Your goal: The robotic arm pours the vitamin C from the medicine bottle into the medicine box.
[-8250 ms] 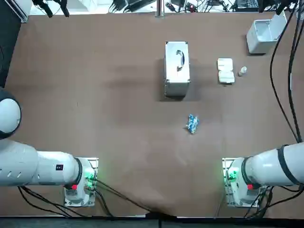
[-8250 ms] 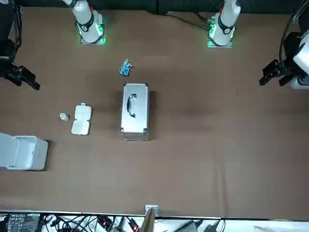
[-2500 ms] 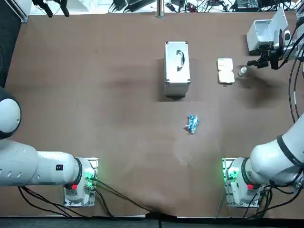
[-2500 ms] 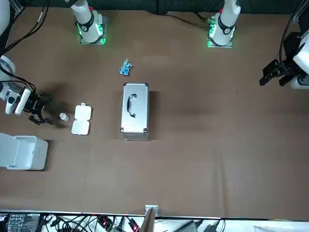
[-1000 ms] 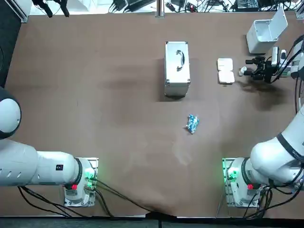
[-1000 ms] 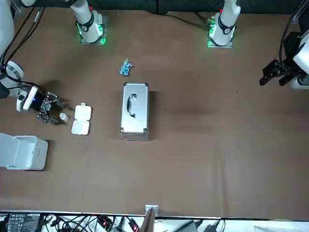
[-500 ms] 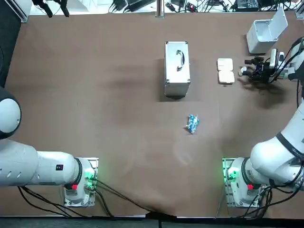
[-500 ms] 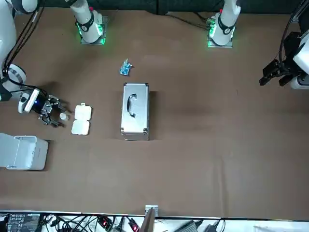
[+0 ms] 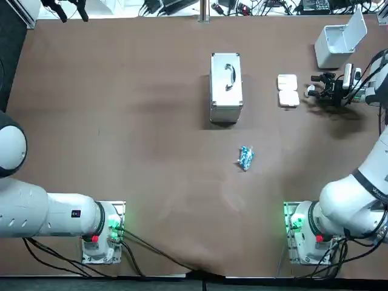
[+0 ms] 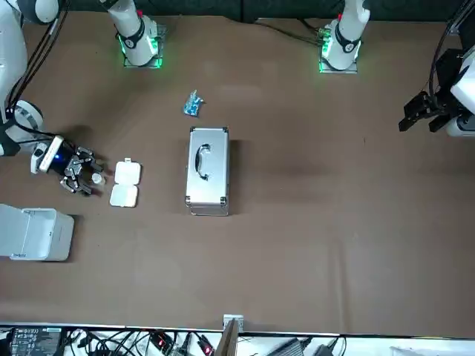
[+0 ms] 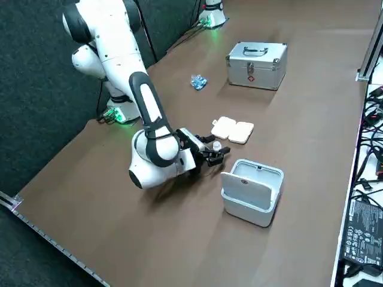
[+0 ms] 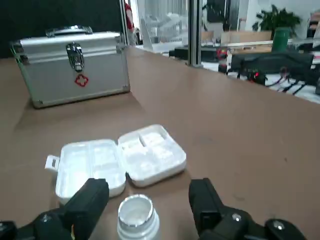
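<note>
Desk [image 9: 121, 91]: one brown, matte surface, seen bare over most of its area. A faint crease or seam crosses it on the side of the medicine box facing the robot.

Medicine box [image 12: 117, 160]: white, lying open and flat on the desk, both halves face up with the compartments showing. Whether anything is in them cannot be told.

Medicine bottle [image 12: 136, 215]: small, white, upright on the desk, just beside the medicine box on the side away from the metal case.

Right end effector [image 9: 313, 88]: low over the desk, just beside the medicine box, reaching in towards it. It is released: its black fingers [image 12: 92, 197] stand apart, one on each side of the bottle, with a gap showing on both sides.

Metal case [image 9: 226, 86]: silver, red cross on its front, latch closed, handle on top. It stands near the medicine box, on the side opposite the bottle.

Blue packet [image 9: 245, 157]: well apart from the medicine box, towards the robot.

White bin [image 11: 251, 191]: lid raised, near the medicine box, beyond the bottle.

Room: cables [image 9: 254, 7] and dark equipment line the desk edge beyond the medicine box. The wrist view shows a metal post [image 12: 194, 32], a green plant [image 12: 276, 22] and bright windows beyond that edge.
</note>
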